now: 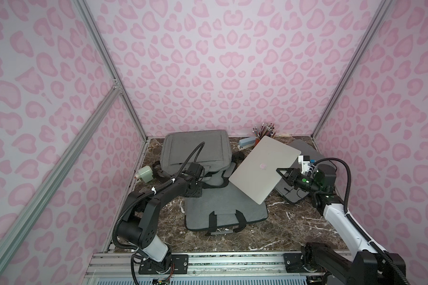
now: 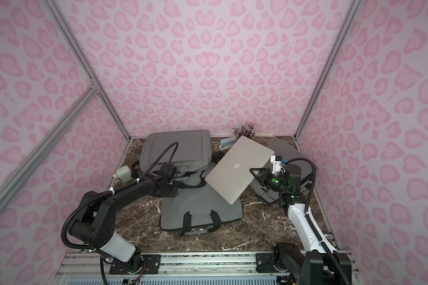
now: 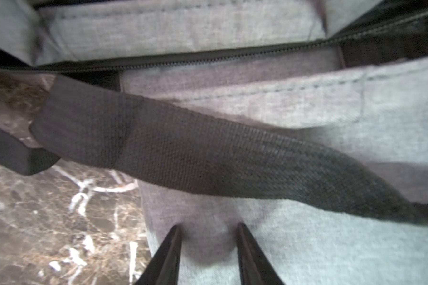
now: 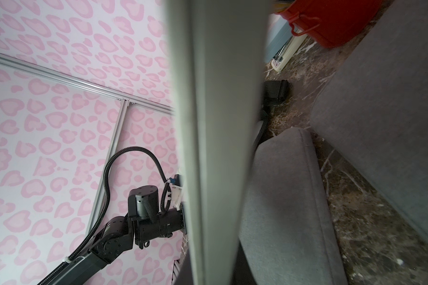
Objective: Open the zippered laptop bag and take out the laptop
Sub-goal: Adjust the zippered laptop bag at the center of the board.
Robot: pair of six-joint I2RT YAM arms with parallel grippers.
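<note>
Silver laptop out of its bag, held up off the marble worktop.

Nearest, the grey laptop bag [image 1: 226, 209] lies flat on the brown marble worktop [image 1: 269, 232], with its black handles toward the front. At its far left corner the left pincer [image 3: 208, 225] points down at grey fabric with its fingers apart, and a black strap [image 3: 208, 158] crosses just beyond the tips. Further back and to the right, the right pincer [image 1: 280, 171] is clamped on the edge of the closed silver laptop [image 1: 260, 170], which hangs tilted above the bag's far right corner. Behind are a larger grey bag [image 1: 195, 148], a blue stapler [image 1: 247, 143] and a cup of pencils [image 1: 263, 130].
</note>
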